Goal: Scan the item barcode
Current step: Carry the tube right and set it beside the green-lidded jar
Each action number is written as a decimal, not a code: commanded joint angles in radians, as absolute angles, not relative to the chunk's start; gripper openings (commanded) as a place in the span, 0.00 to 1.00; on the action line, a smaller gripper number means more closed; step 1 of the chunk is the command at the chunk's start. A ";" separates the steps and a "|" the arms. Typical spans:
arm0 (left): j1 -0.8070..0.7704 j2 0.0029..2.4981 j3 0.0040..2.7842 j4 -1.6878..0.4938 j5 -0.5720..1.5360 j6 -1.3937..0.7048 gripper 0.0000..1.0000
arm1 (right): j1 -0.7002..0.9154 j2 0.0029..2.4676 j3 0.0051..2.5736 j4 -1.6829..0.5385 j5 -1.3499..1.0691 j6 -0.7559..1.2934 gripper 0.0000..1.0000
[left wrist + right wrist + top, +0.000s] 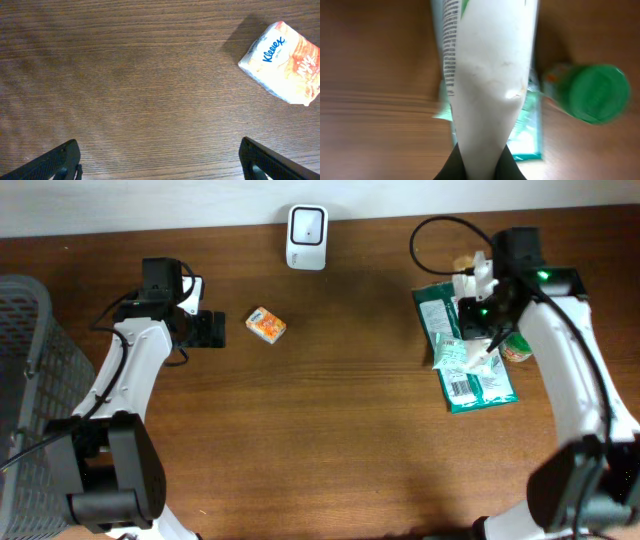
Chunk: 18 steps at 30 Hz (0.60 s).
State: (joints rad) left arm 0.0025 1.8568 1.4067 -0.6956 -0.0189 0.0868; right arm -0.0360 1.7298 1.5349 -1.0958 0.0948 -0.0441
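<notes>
Overhead, the right gripper (478,332) is seen clamped on a white pouch (458,358), well apart from the scanner (307,237). Left wrist: the left gripper (160,165) is spread open near an untouched Kleenex pack (282,62). Right wrist: the pouch is pinched at one end, so slippage is judged a risk.

Left gripper (213,329) spread wide; right gripper (479,161) pinched tight on a white packet (487,75).

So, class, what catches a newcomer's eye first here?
The right hand pinches a white plastic pouch over green packets on the right, beside a green-capped bottle. An orange-and-white Kleenex tissue pack lies by the open left hand. A white scanner stands at the back.
</notes>
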 commanded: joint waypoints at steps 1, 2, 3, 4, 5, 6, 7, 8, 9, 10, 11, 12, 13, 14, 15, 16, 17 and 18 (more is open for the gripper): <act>0.005 1.842 1.425 -0.696 -0.025 0.096 0.99 | -0.031 1.817 1.552 -1.088 0.537 0.018 0.04; 0.005 1.842 1.425 -0.696 -0.025 0.096 0.99 | -0.031 1.836 1.552 -1.086 0.583 0.017 0.04; 0.005 1.842 1.425 -0.696 -0.025 0.096 0.99 | -0.031 1.855 1.552 -1.083 0.604 0.017 0.05; 0.005 1.842 1.425 -0.696 -0.025 0.096 0.99 | -0.035 1.876 1.552 -1.080 0.625 0.017 0.05; 0.005 1.842 1.425 -0.696 -0.025 0.096 0.99 | -0.035 1.893 1.552 -1.074 0.644 0.017 0.05; 0.005 1.842 1.425 -0.696 -0.025 0.096 0.99 | -0.035 1.916 1.552 -1.067 0.644 0.017 0.05; 0.005 1.842 1.425 -0.696 -0.025 0.096 0.99 | -0.035 1.937 1.552 -1.066 0.642 0.017 0.06; 0.005 1.842 1.425 -0.696 -0.025 0.096 0.99 | -0.035 1.940 1.552 -1.067 0.636 0.017 0.33; 0.005 1.842 1.425 -0.696 -0.025 0.096 0.99 | -0.034 1.940 1.552 -1.067 0.580 0.016 0.66; 0.005 1.842 1.425 -0.696 -0.025 0.096 0.99 | -0.034 1.940 1.552 -1.067 0.530 0.016 0.73; 0.005 1.842 1.425 -0.696 -0.025 0.096 0.99 | -0.034 1.940 1.552 -1.070 0.488 0.016 0.80; 0.005 1.842 1.425 -0.696 -0.025 0.096 0.99 | -0.032 1.934 1.554 -1.071 0.439 0.017 0.86; 0.005 1.842 1.425 -0.696 -0.025 0.096 0.99 | -0.031 1.925 1.583 -1.099 0.371 0.017 0.91; 0.005 1.842 1.425 -0.696 -0.025 0.096 0.99 | -0.028 1.923 1.611 -1.126 0.327 0.017 0.91; 0.005 1.842 1.425 -0.696 -0.025 0.096 0.99 | -0.022 1.919 1.679 -1.185 0.263 0.017 0.91; 0.005 1.842 1.425 -0.696 -0.025 0.096 0.99 | -0.010 1.919 1.765 -1.258 0.168 0.017 0.91; 0.005 1.842 1.425 -0.696 -0.025 0.096 0.99 | 0.006 1.919 1.853 -1.317 0.001 0.017 0.92; 0.005 1.842 1.425 -0.696 -0.025 0.096 0.99 | 0.022 1.919 1.929 -1.317 -0.228 0.016 1.00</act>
State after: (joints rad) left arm 0.0025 1.8568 1.4067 -0.6952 -0.0193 0.0868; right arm -0.0071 1.9396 1.8343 -1.3209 0.0998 0.0029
